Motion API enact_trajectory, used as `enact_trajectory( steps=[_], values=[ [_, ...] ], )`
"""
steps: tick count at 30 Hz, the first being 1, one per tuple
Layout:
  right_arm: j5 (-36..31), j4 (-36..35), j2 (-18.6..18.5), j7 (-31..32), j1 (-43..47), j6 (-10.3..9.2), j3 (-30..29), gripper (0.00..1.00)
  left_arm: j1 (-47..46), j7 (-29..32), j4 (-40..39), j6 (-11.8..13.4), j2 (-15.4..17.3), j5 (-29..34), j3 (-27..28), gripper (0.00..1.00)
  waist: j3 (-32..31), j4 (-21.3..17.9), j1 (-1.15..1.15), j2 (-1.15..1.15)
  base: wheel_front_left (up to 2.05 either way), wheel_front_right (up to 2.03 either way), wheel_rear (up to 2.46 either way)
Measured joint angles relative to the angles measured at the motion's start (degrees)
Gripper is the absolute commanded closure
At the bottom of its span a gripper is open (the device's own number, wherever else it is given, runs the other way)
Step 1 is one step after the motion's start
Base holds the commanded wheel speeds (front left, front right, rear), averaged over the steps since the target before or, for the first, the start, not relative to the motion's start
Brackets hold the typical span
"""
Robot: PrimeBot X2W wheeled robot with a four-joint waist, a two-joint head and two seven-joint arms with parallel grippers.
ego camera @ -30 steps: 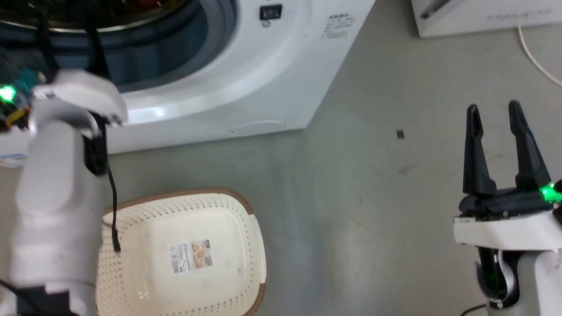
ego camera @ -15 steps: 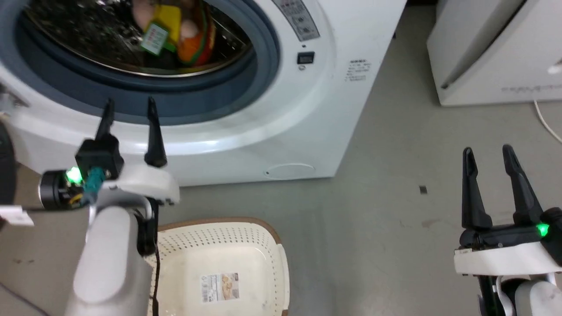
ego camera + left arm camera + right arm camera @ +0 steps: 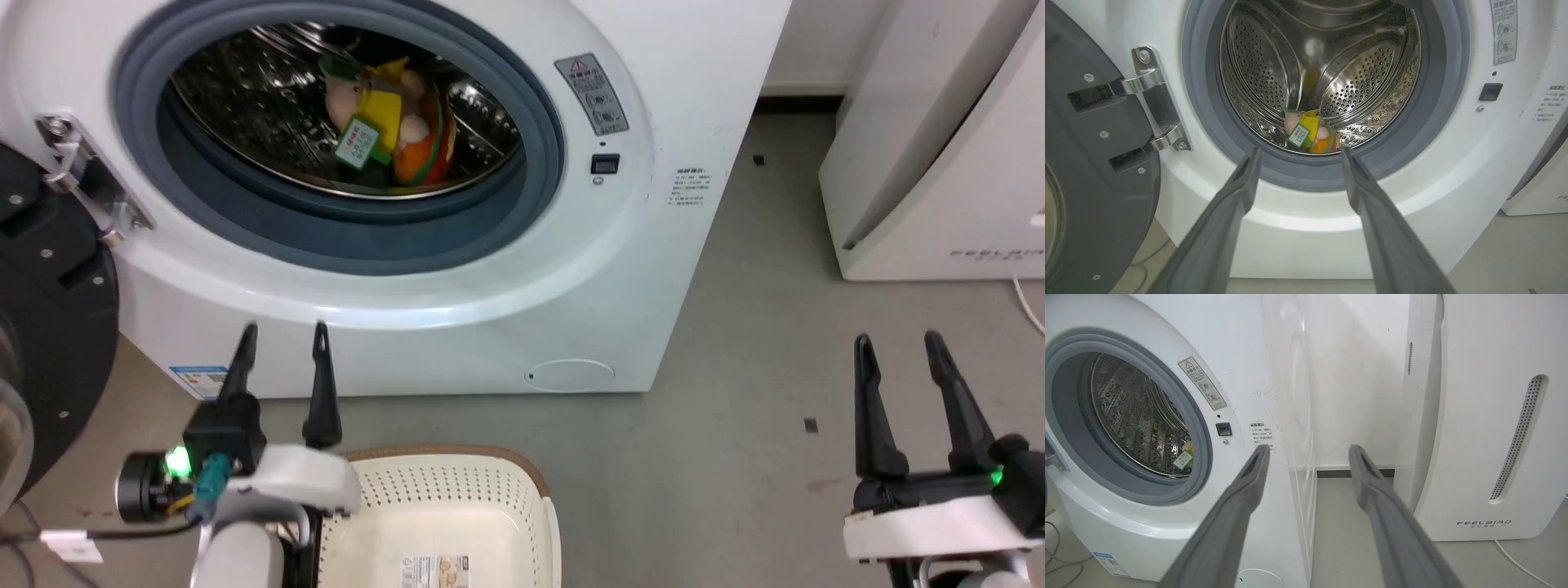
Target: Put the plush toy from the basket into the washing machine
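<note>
The plush toy, a peach-pink, yellow and orange soft figure, lies in the shiny steel drum of the white front-loading washing machine — delivered, I judge — so the left gripper and right gripper stand spread, empty.

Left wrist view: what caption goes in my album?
The plush toy lies inside the washing machine, framed by the open left fingers.

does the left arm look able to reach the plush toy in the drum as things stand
Probably yes. The door is swung aside, the opening of the washing machine is unblocked, and the open left tool points straight at the plush toy lying low in the drum.
</note>
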Motion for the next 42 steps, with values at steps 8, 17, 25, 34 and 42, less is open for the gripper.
enact_trajectory(
  steps=[8,17,25,34,42],
  values=[
    [-0.49,1.23,0.00,0.01,3.48,0.00,-0.43,0.00,6.38,0.00,-1.37,1.04,-0.81,0.37,0.02,0.00,-3.36,1.21,0.00,0.00,0.00,0.00,0.00],
    [-0.44,1.58,0.00,0.08,5.19,0.01,-0.62,1.00,8.05,0.11,-1.79,0.66,-1.31,0.04,-0.27,1.00,-5.05,1.95,0.00,0.00,0.00,0.00,0.00],
    [-0.52,1.58,0.00,1.01,5.18,0.01,-0.42,1.00,8.06,1.08,-2.35,0.53,-1.37,0.05,-0.29,1.00,-5.29,1.88,0.00,0.00,0.00,0.00,0.00],
    [-1.03,1.58,0.00,2.04,5.14,0.01,-0.11,1.00,8.07,2.09,-3.23,0.49,-1.40,0.15,-0.27,1.00,-5.57,1.80,0.00,0.00,0.00,0.00,0.00],
    [-1.53,1.58,0.00,2.89,5.10,0.01,0.26,1.00,8.15,3.03,-3.99,0.16,-1.42,0.41,-0.30,1.00,-5.81,1.74,0.01,0.00,0.00,0.00,0.00]
  ],
)
